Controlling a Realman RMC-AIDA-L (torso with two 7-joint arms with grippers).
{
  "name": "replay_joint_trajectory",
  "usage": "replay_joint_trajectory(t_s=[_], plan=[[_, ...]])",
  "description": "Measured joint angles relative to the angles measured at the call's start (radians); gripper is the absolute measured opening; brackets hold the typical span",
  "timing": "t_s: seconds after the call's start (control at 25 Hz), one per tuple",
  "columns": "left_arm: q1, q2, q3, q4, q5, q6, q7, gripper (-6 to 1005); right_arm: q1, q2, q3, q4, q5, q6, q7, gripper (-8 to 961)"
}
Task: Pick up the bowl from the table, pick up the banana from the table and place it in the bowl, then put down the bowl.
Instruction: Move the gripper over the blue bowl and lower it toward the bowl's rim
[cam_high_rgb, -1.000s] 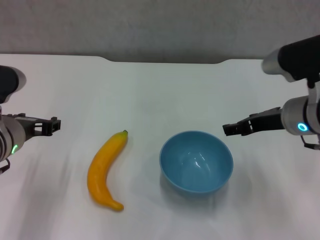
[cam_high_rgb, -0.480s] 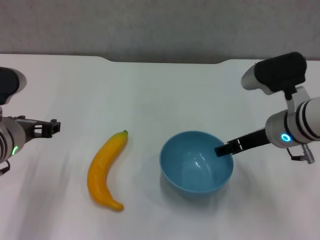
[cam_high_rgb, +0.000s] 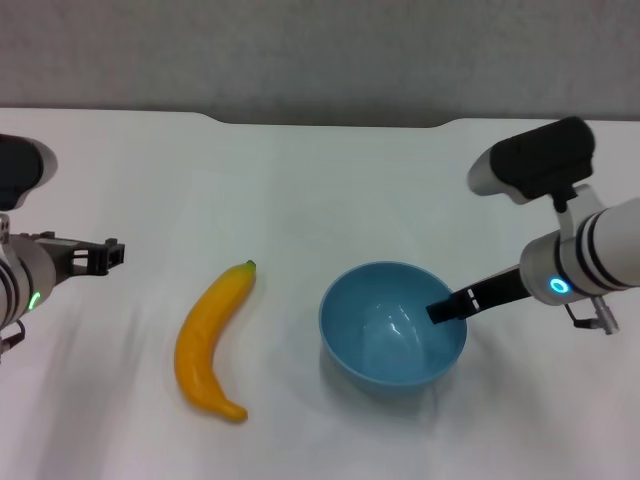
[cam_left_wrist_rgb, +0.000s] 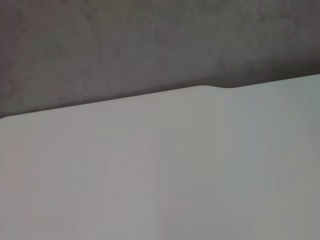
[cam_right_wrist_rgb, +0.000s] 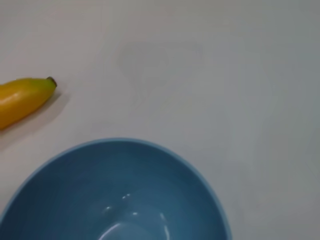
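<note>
Bowl: you have the bowl (cam_high_rgb: 393, 325) standing upright on the bench (cam_high_rgb: 300, 180), right of centre and toward the near edge, empty.
Bowl to right gripper: the right gripper (cam_high_rgb: 441, 311) reaches in from the right and its tip sits at the bowl's right rim, just over the inner wall. So the bowl lies directly left of and under that tip, and this arm is clearly the nearer one.
Right gripper state: you cannot tell whether its fingers are spread or pressed together; whether one is inside and one outside the rim is also not visible.
Banana: the banana (cam_high_rgb: 209, 339) lies flat just left of the bowl, not touching it. Its long axis runs near to far, and the stem end points far and slightly right.
Left gripper: the left gripper (cam_high_rgb: 105, 254) hangs at the far left, well apart from the banana, fingers spread. The banana lies to its right and nearer you.
</note>
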Motion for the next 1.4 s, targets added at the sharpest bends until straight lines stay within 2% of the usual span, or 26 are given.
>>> replay_joint_trajectory(t_s=[0.24, 0.44, 0.88, 1.08, 1.16, 1.4], plan=[[-0.001, -0.001, 0.002, 0.006, 0.0, -0.002, -0.001, 755, 0.053, 0.003, -0.029, -0.097, 0.033, -0.027, 0.001, 805], [-0.002, -0.001, 0.002, 0.007, 0.0, -0.003, -0.002, 755, 0.069, 0.003, -0.038, -0.123, 0.052, -0.039, -0.001, 799], [-0.001, -0.001, 0.001, 0.009, 0.002, -0.006, -0.003, 756, 0.069, 0.002, -0.068, -0.129, 0.044, -0.057, -0.005, 677], [0.001, -0.001, 0.001, 0.01, 0.002, -0.007, -0.003, 756, 0.058, 0.001, -0.069, -0.124, 0.043, -0.078, -0.01, 450], [0.001, 0.0, 0.0, 0.011, 0.002, -0.007, -0.003, 755, 0.058, 0.0, -0.069, -0.125, 0.043, -0.077, -0.01, 204], [0.001, -0.001, 0.0, 0.012, 0.002, -0.007, -0.003, 756, 0.058, -0.002, -0.066, -0.131, 0.043, -0.079, -0.01, 130]])
